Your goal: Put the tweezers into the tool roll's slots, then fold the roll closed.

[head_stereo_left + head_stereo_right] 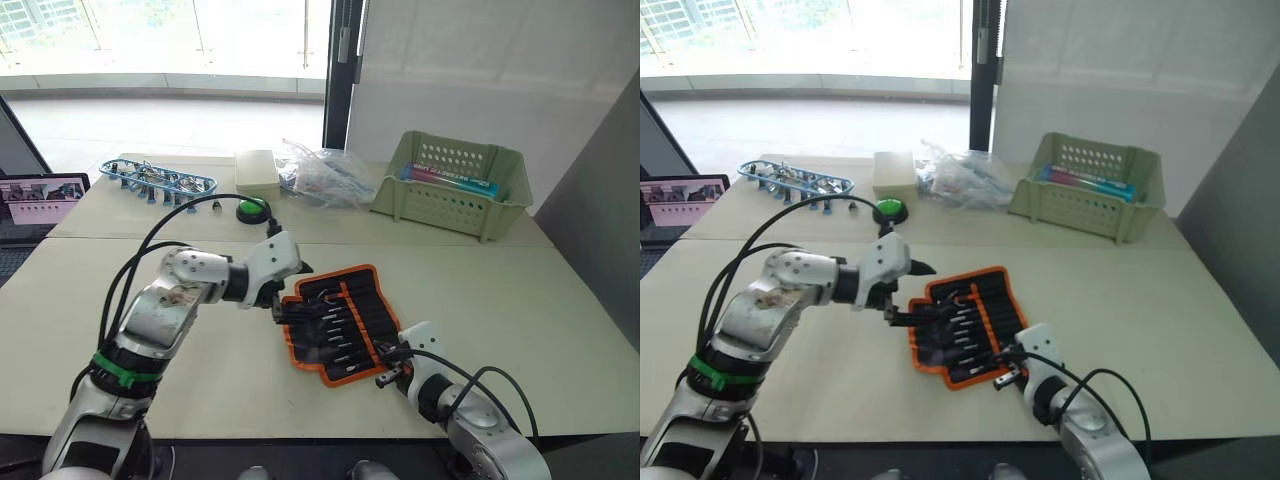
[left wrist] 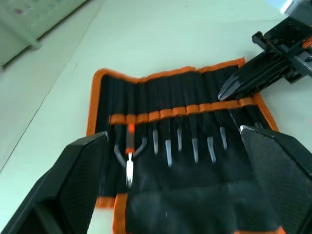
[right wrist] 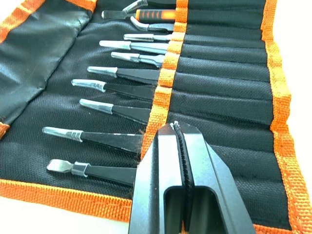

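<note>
The tool roll [image 1: 362, 312] lies unfolded on the table's middle, black with orange edging. Several tweezers [image 3: 122, 73] sit side by side in its orange slot strip [image 3: 163, 80], their metal tips pointing toward the roll's left flap [image 2: 195, 204]. One orange-handled tool [image 2: 130, 141] sits in the end slot. My left gripper [image 1: 284, 306] hovers open at the roll's left edge, fingers [image 2: 83, 165] spread wide over the flap. My right gripper [image 3: 178, 130] is shut, empty, its tip over the slot strip near the roll's near right corner.
A green basket [image 1: 450, 185] holding a box stands at the back right. A crumpled plastic bag [image 1: 320, 175], a white box [image 1: 257, 170] and a green button [image 1: 252, 209] sit behind the roll. A blue rack of clips [image 1: 158, 178] lies back left.
</note>
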